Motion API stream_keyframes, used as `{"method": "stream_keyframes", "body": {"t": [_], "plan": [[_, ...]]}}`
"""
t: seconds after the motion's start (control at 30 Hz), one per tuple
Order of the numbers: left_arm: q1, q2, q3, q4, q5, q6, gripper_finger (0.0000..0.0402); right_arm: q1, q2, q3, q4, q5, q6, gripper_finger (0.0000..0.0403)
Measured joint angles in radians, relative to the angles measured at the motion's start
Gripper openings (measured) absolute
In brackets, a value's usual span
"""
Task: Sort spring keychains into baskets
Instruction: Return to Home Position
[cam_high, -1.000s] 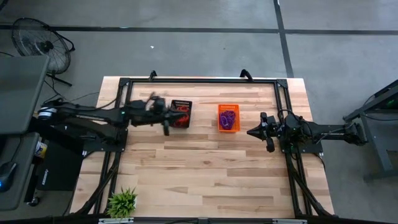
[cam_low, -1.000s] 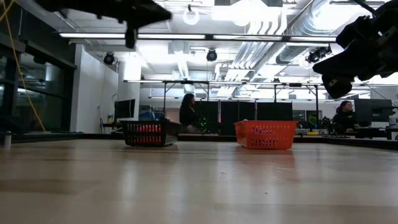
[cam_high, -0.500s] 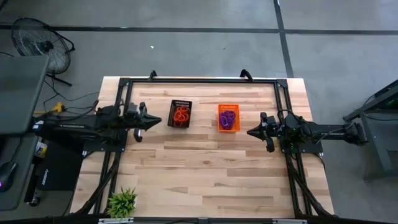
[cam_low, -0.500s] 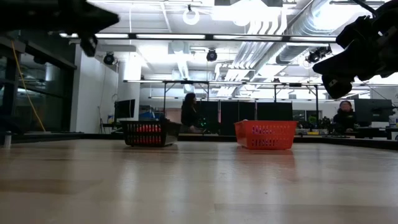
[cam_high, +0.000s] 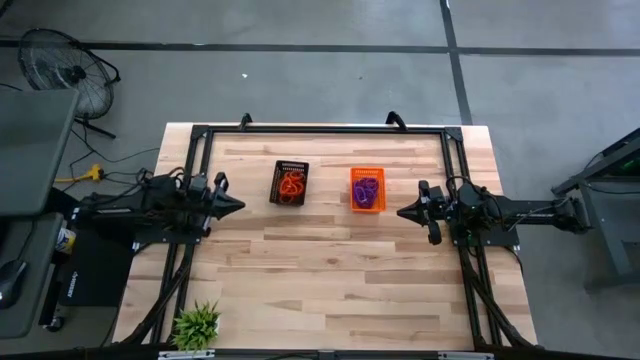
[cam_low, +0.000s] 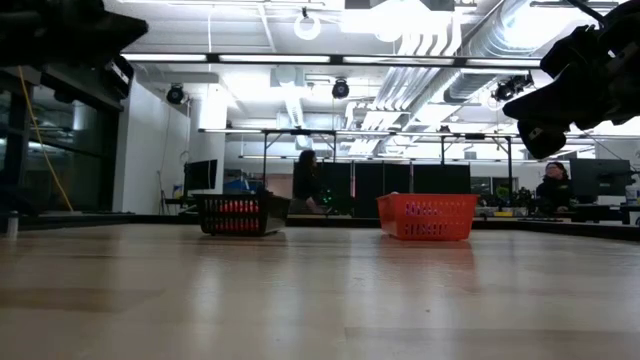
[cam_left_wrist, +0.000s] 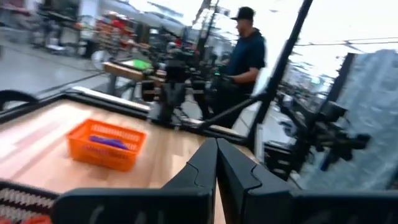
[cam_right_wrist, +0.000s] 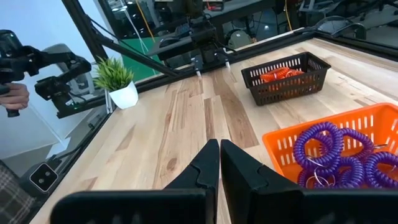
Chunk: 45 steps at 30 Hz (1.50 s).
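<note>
The black basket (cam_high: 275, 184) holds orange-red spring keychains (cam_high: 291, 187). To its right, the orange basket (cam_high: 367, 170) holds purple spring keychains (cam_right_wrist: 339, 158). Both baskets rest on their bases on the far half of the table. My left gripper (cam_high: 239, 206) is shut and empty. It points level toward the table's right, a short way left of the black basket. My right gripper (cam_high: 401, 212) is shut and empty too. It points toward the table's left, just right of the orange basket (cam_right_wrist: 373, 121). Beyond that, its wrist view shows the black basket (cam_right_wrist: 292, 84).
A small potted plant (cam_high: 197, 325) stands at the table's near left corner. A black frame rail (cam_high: 320, 130) runs along the far edge and down both sides. People (cam_left_wrist: 245, 53) stand in the room beyond the table. Bare wood lies between the baskets and the near edge.
My left gripper has drawn back from over the black basket toward the table's left edge, sinking as it went. It now sits folded in near its base. The right arm and both baskets have kept still.
</note>
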Motion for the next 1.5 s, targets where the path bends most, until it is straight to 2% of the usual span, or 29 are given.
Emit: {"method": "stream_keyframes", "body": {"t": [0.2,0.43,0.67,0.93,1.17,1.5], "plan": [[0.0,0.0,-0.034,0.097,0.022,0.021,0.0001,0.0,0.004,0.0,-0.001,0.0,0.0,0.0011],[0.0,-0.001,-0.146,0.321,-0.093,0.007,0.0,0.0,0.004,0.0,0.0,0.0,0.0,0.0011],[0.0,-0.003,-0.147,0.238,-0.119,0.076,0.0,0.0,0.004,0.0,0.0,0.0,0.0,0.0011],[0.0,0.0,-0.148,0.066,-0.116,0.065,0.0,0.0,0.004,0.0,0.0,0.0,0.0,0.0011],[0.0,0.0,-0.145,0.009,-0.053,0.055,0.0,0.0,0.004,0.0,0.0,0.0,0.0,0.0011],[0.0,0.0,-0.137,0.002,-0.062,0.06,0.0,0.0,0.004,0.0,-0.001,0.0,0.0,0.0011]]}}
